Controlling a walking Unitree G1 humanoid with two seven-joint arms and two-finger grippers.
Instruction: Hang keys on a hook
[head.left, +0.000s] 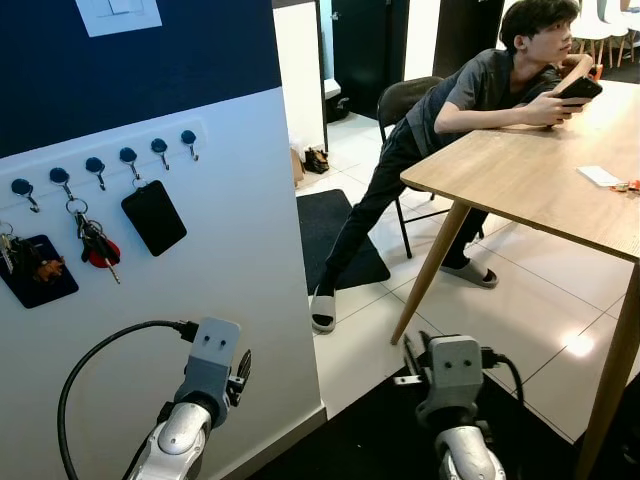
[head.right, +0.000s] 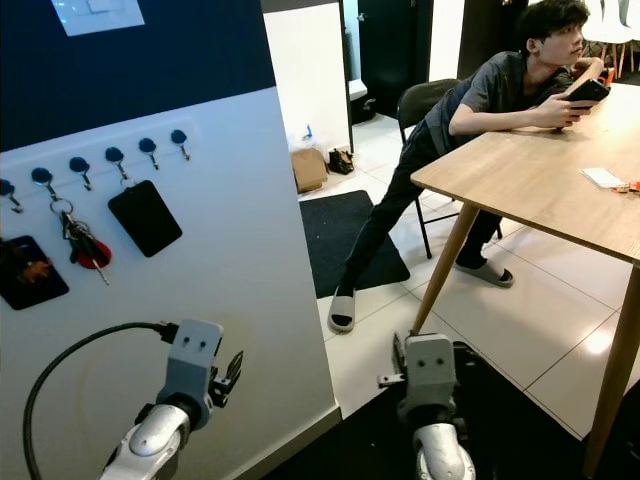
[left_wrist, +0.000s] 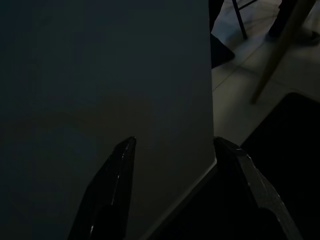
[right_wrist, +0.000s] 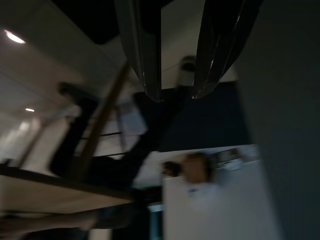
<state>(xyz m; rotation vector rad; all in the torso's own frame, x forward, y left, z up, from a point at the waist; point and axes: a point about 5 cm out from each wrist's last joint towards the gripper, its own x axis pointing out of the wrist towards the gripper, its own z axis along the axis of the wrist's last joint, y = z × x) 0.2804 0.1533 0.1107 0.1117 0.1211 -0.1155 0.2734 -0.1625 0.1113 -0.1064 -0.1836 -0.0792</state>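
A row of dark hooks (head.left: 128, 157) runs along the white wall panel on my left. A key bunch with a red fob (head.left: 96, 245), a black pouch (head.left: 153, 217) and a dark blue pouch (head.left: 36, 269) hang from them; the two rightmost hooks (head.left: 188, 140) are bare. Something small that looks like keys (head.left: 627, 186) lies at the far right edge of the wooden table (head.left: 530, 180), beside a white card (head.left: 599, 176). Both arms hang low before me. My left gripper (left_wrist: 172, 142) is open, facing the wall panel. My right gripper (right_wrist: 175, 96) is open with nothing in it; that view is blurred.
A person (head.left: 480, 95) sits on a black chair (head.left: 400, 100) at the table, leaning on it and holding a phone (head.left: 580, 88), legs stretched across the tiled floor. A dark mat (head.left: 335, 235) lies by the wall corner. The table leg (head.left: 430, 270) slants near my right arm.
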